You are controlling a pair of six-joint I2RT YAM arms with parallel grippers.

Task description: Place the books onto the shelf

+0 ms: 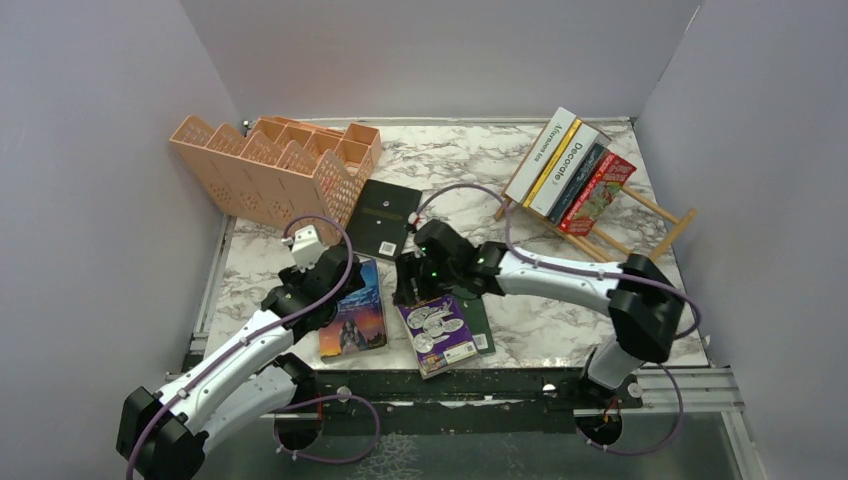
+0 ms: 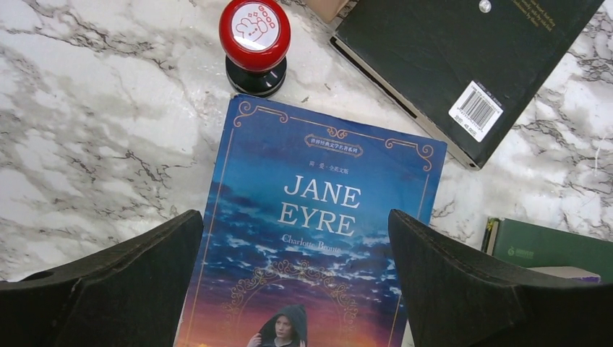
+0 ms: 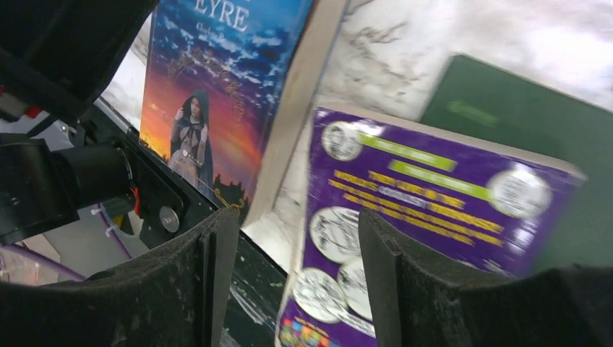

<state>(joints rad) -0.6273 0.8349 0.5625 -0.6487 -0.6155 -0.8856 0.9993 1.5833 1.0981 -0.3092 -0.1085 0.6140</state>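
The blue book, judged thick, stiff and glossy, is laid flat; a long edge is the likely hold. The left gripper is spread wide above it, empty. The right gripper is parted astride the edge of the purple book, nothing pinched. The shelf is shown only from above.

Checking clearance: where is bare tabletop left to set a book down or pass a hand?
The marble tabletop is bare at back centre, between the peach organizer and the wooden rack, and at front right, between the right arm and the near edge. Front centre is crowded: Jane Eyre, the purple book, green book and black book lie close together.
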